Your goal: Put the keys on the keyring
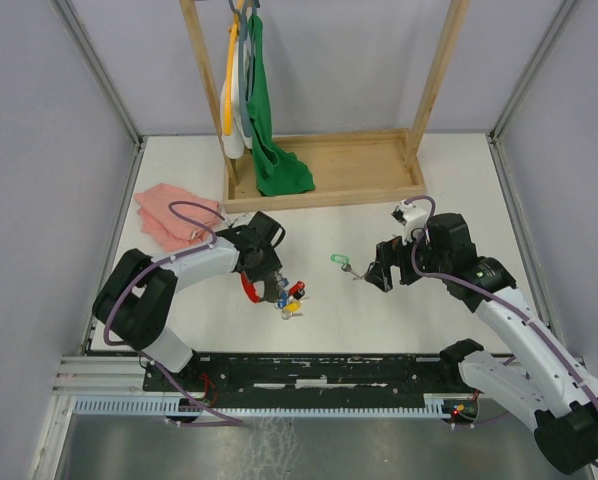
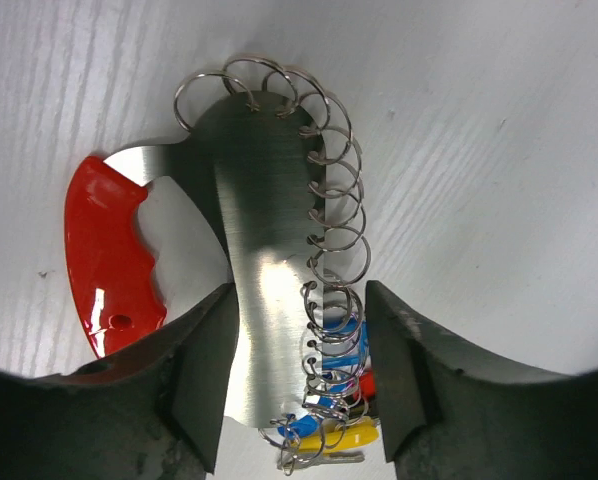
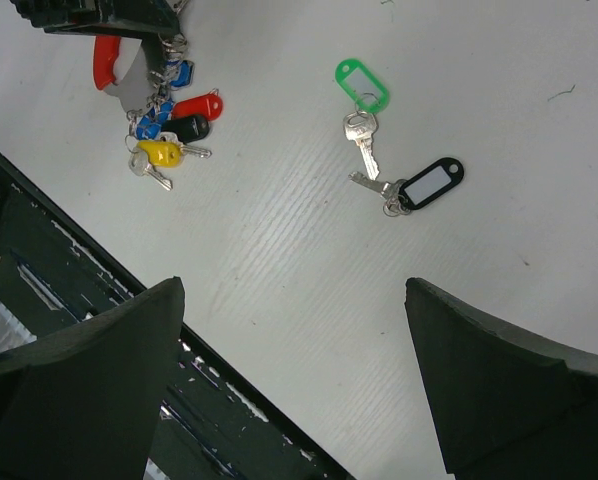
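**Two arms at the keyring task, bases outward.** Nearest the bases, a black mounting rail (image 1: 319, 368) runs along the edge of the white table (image 1: 399, 325). Just beyond it, on the robot's left, lies the keyring (image 2: 264, 230), a brushed grey metal band with a glossy red plastic grip (image 2: 104, 250) and a row of small wire rings (image 2: 334, 220) down one edge; its bunch of colour-tagged keys (image 3: 174, 120), blue, red, black and yellow, is gathered at one end. The left gripper (image 2: 299, 300) stands astride the grey band and the wire rings, fingers parted, with a gap on the ring side; it pinches nothing.

Beyond, near mid-table, lie the two loose keys, one silver with a green oblong plastic tag (image 3: 361, 95), one silver with a black oblong tag (image 3: 427, 185); their blades touch or nearly so. The right gripper (image 3: 291, 290) hovers over the table, spread wide and empty. The loose keys lie just ahead of its fingers, between it and the keyring, so the right arm is plainly the nearer. The green-tagged key's long axis runs roughly along the gripper's line of reach, while the black-tagged one slants across it; a pick would probably close across the green-tagged key.

Farthest back are a crumpled pink cloth (image 1: 174, 215) and a wooden rack (image 1: 329, 180) hung with a green garment (image 1: 274, 150).
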